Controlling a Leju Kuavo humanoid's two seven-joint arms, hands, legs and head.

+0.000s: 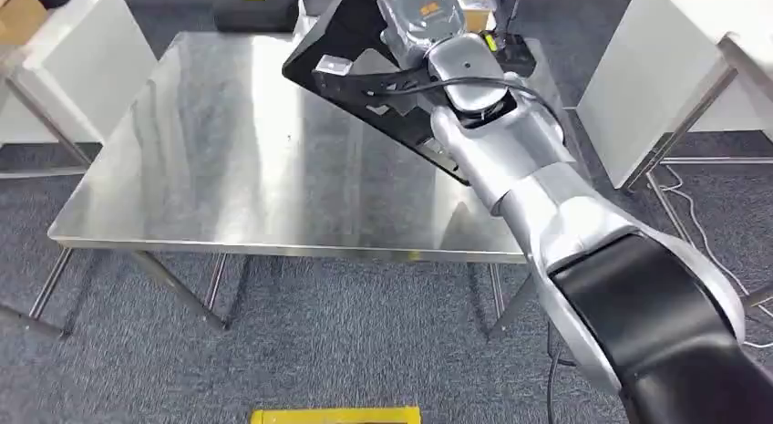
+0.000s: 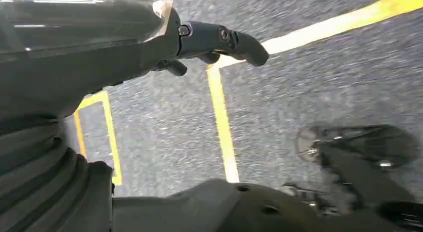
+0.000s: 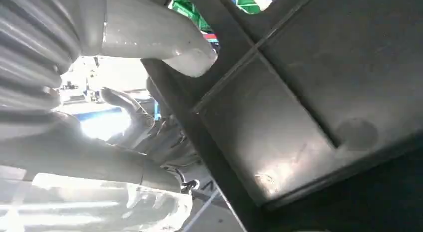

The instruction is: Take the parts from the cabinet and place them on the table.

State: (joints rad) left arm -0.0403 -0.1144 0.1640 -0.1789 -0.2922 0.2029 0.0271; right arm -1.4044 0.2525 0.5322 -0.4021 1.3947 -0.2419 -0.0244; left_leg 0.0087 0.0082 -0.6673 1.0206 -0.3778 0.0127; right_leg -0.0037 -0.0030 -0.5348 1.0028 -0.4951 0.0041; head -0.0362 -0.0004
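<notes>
While my right hand point(image 1: 415, 23) grips the black part point(image 1: 342, 64) at its far right end, the flat plate hangs tilted over the far half of the table point(image 1: 228, 160), its near right corner lowest and, as far as I can judge, not yet resting on the steel. In the right wrist view my pale thumb point(image 3: 159, 45) lies across the part's dark edge, and the ribbed plate runs away from it, so the hold looks like a clamp on one rim; that would explain the slant, since the long free end sags away from my grip. I judge the carrying is done and the setting-down is what remains: the part is already above the tabletop, and the lowest corner should meet it first. My left hand point(image 2: 219, 42) hangs at my side over the grey carpet point(image 2: 309, 87) with its yellow floor lines point(image 2: 222, 117); its dark fingers are loosely bent and hold nothing, kept out of the way because one hand is enough for this plate. Outward from there, the table is bare brushed steel on thin legs, with the near and left parts open for the part. Beyond its far edge sits a dark case point(image 1: 255, 9), white furniture stands to the left and right, and a yellow strip point(image 1: 334, 415) marks the carpet near my feet.
</notes>
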